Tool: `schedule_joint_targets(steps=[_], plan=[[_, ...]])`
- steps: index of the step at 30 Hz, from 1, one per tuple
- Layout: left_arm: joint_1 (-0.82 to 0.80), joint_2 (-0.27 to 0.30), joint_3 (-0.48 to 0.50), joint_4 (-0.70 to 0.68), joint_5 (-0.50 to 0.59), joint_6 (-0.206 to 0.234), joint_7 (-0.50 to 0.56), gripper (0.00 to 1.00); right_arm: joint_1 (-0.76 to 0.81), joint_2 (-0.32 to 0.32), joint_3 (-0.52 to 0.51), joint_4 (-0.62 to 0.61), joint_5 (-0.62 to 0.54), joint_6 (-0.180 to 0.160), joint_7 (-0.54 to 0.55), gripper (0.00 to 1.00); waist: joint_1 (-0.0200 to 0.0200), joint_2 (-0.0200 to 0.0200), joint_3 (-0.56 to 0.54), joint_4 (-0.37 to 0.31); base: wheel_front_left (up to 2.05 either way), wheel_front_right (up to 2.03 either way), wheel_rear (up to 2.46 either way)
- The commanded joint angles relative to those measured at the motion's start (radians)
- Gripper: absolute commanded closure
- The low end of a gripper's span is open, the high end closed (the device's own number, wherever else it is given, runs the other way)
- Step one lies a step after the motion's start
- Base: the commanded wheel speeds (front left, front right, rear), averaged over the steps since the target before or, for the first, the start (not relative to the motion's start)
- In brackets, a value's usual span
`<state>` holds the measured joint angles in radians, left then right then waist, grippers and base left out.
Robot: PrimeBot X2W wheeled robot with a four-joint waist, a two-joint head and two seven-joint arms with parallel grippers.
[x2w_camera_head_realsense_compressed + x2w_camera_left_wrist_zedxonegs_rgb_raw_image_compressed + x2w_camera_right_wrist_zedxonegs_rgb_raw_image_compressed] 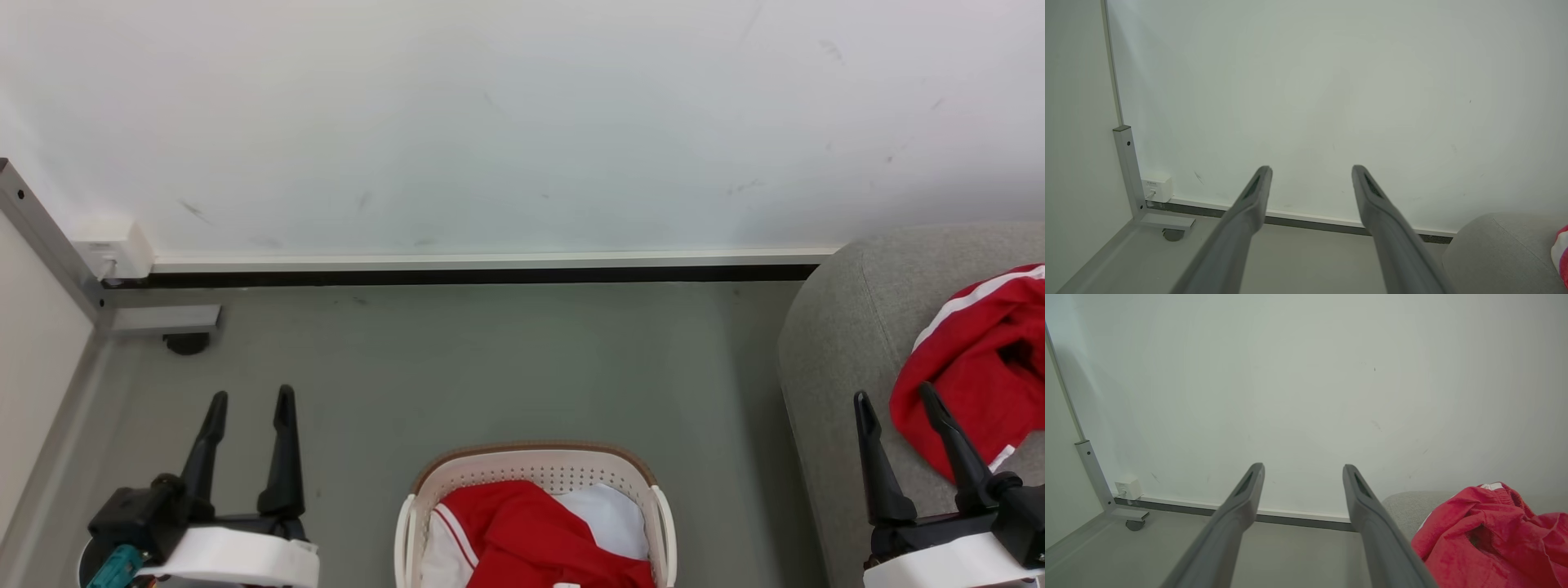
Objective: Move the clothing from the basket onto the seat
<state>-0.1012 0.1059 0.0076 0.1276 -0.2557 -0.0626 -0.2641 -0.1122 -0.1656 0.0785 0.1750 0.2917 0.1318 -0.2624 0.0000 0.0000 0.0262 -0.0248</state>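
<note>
Basket (535,464) cut off at bottom edge; red clothing (522,531) inside, lower part out of frame. Right of basket: seat (841,327) bearing another red garment (976,367), clipped. Left gripper (251,396) and right gripper (894,394) flank basket, fingers spread, empty.

Cream holed basket (535,459) with brown rim, between left claw (251,394) and right claw (894,393), holds crumpled red-and-white clothes (522,527). Grey sofa (841,327) by right claw; bunched red garment (980,367) just right of it.

- The grey floor (506,367) carried the basket (539,469) and, just to its right, the seat (841,351);
- a red garment (980,367) lay crumpled on the seat.
</note>
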Motion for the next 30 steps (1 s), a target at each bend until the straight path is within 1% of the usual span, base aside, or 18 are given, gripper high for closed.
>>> schedule_joint_targets(steps=[1, 10, 19, 24, 30], plan=[[-0.003, -0.001, 0.008, 0.003, 0.011, -0.006, 0.0, 0.0, -0.004, 0.001, 0.0, -0.002, -0.005, -0.002, -0.003, 0.0, 0.0, 0.0, -0.001, -0.001, 0.0, 0.0, 0.0], [-0.01, -0.029, 0.04, 0.017, 0.042, -0.036, 0.0, 0.0, -0.004, 0.003, 0.007, -0.003, 0.007, -0.002, -0.003, 0.0, 0.0, 0.0, 0.001, -0.003, 0.0, 0.0, 0.0], [-0.02, -0.043, 0.047, 0.034, 0.055, -0.05, 0.0, 0.0, -0.012, -0.008, 0.014, 0.01, 0.015, -0.002, -0.003, 0.0, 0.0, 0.0, 0.005, -0.007, 0.0, 0.0, 0.0], [-0.029, -0.048, 0.041, 0.047, 0.055, -0.059, 0.0, 0.0, -0.023, -0.018, 0.015, 0.016, 0.021, -0.002, -0.003, 0.0, 0.0, 0.0, 0.027, -0.024, 0.0, 0.0, 0.0], [-0.055, -0.048, 0.016, 0.083, 0.063, -0.063, 0.0, 0.0, -0.044, -0.02, 0.017, 0.007, 0.054, -0.002, -0.003, 0.0, 0.0, 0.0, 0.079, -0.063, 0.0, 0.0, 0.0]])
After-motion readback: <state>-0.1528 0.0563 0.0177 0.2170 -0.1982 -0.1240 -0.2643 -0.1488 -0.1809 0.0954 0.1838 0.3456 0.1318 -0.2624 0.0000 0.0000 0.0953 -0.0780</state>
